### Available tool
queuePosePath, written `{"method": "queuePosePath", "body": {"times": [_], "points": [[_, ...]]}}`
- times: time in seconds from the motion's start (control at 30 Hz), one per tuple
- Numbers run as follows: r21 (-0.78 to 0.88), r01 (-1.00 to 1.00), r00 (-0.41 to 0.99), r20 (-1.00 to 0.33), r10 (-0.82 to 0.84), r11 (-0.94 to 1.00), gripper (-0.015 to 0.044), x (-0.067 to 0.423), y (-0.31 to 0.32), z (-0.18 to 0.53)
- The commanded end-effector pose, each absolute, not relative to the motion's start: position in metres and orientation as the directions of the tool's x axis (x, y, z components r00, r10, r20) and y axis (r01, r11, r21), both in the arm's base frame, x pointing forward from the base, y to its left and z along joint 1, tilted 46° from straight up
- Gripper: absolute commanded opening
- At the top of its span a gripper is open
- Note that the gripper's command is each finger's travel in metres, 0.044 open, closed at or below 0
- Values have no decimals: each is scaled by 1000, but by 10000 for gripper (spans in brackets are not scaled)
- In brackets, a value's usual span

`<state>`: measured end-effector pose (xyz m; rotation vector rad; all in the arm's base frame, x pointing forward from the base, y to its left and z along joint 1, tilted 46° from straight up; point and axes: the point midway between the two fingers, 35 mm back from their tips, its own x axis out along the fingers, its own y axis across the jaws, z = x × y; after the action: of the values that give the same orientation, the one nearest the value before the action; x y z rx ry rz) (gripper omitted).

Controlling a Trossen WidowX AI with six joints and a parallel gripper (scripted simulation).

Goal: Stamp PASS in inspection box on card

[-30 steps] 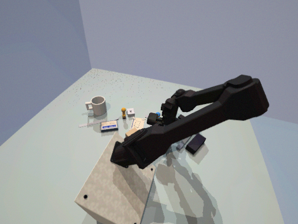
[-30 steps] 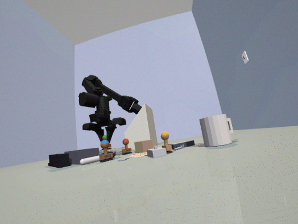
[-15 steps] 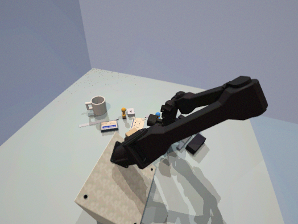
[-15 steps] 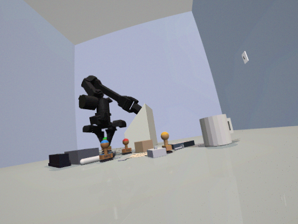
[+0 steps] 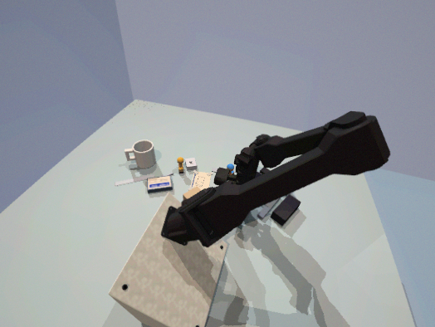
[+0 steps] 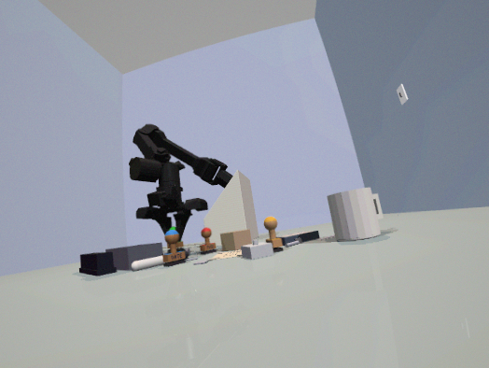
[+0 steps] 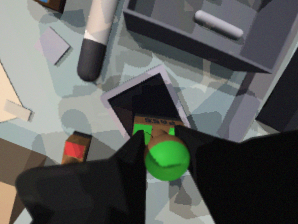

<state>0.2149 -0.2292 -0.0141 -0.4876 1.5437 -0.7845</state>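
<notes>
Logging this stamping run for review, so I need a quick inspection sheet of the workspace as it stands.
Surface: pale bench, arm shadows across it.
Job's things: green-knobbed stamp held over the dark ink pad; card lies flat.
Clutter: mug, orange-knobbed stamp, red-knobbed stamp, blue-knobbed stamp, marker, grey tray, tan block.
Claw: claw shut on the stamp's handle.
Cables: nothing seen.
Surroundings: blue-grey walls, a wall plate.
</notes>
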Motion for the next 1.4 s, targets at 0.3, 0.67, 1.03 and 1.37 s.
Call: {"method": "queuePosePath", "body": {"times": [0.3, 0.67, 1.03, 1.37], "points": [[-720, 139, -137, -694, -707, 680, 0, 214, -231, -17], [-720, 138, -137, -694, -707, 680, 0, 214, -232, -19], [-720, 138, -137, -694, -707, 680, 0, 214, -232, -19], [-720, 138, -137, -694, -707, 680, 0, 214, -233, -19]]}}
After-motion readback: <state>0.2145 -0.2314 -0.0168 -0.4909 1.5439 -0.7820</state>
